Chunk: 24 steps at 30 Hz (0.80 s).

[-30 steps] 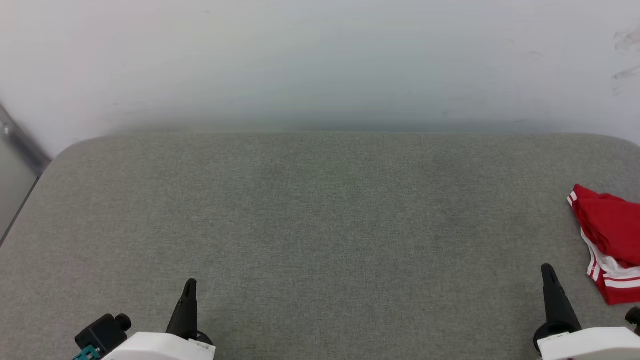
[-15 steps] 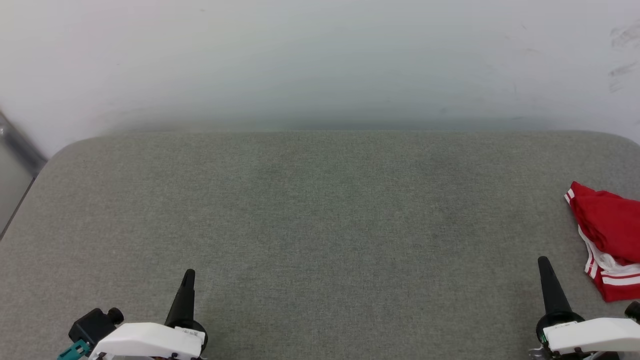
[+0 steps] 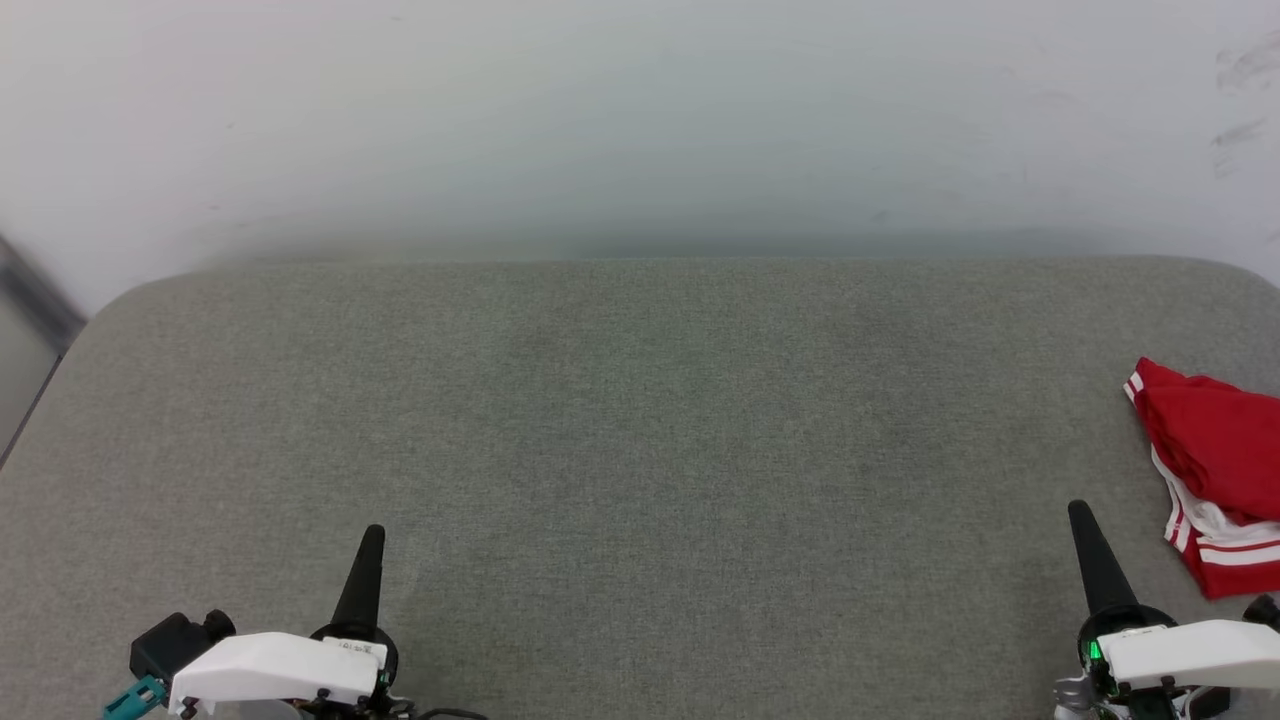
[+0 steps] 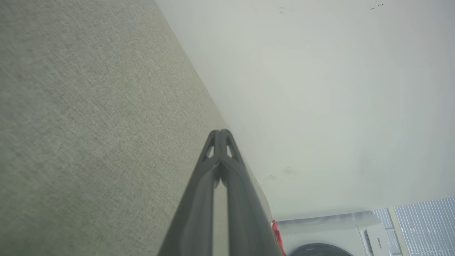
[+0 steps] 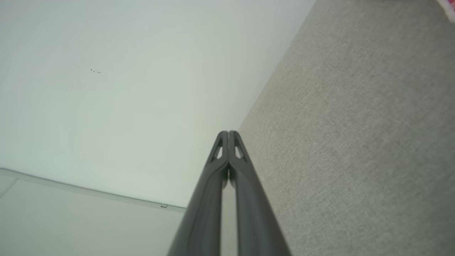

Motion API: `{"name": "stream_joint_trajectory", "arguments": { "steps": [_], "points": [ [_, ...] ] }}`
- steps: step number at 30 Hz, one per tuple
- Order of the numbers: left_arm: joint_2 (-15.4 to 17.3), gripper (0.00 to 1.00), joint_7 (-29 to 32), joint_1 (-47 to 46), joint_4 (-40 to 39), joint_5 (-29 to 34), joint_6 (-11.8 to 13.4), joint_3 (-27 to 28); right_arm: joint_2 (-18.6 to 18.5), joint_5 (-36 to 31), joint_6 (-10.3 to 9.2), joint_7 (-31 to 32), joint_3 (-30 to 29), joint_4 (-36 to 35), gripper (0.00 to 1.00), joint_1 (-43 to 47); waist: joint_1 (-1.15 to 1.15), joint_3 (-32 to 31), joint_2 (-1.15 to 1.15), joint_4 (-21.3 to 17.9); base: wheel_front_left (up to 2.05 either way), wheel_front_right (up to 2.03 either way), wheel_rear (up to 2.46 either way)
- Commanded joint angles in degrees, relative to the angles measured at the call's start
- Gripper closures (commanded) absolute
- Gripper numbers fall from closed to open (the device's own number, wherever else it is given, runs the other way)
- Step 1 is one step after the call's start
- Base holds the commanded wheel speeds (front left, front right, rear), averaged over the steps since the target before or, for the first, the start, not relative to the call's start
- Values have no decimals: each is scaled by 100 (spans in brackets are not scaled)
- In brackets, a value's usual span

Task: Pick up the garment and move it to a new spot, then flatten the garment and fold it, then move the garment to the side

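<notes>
The garment is a bunched red cloth with white and red-and-white striped trim, lying at the table's right edge and cut off by the head view's border. A sliver of its red peeks out beside my left fingers in the left wrist view. My right gripper is shut with nothing in it, just left of the garment and apart from it; its tips meet in the right wrist view. My left gripper is also shut and empty near the front left, far from the garment, tips together.
A grey fabric-covered table spans the head view, backed by a white wall. Its left edge drops off near a dark metal strip. A white washing machine stands beyond the table's far end.
Both grippers have slid a little away from the head view's bottom edge, showing more of their white wrists. The garment and table appear slightly shifted, consistent with camera motion.
</notes>
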Motion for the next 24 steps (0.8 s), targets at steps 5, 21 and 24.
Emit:
{"name": "stream_joint_trajectory", "arguments": {
  "steps": [5,21,24],
  "points": [
    [19,100,83,-175,4,-329,-73,62,-9,322,1,79,-4,9,100,-197,0,9,0,-15,0,0,0],
    [4,100,299,-341,98,-1158,-164,188,-5,1119,1,292,-9,123,100,-368,0,38,0,-65,0,0,0],
    [1,100,342,-369,113,-1298,-180,214,-4,1258,1,330,-10,143,100,-390,0,44,0,-74,0,0,0]
  ]
}}
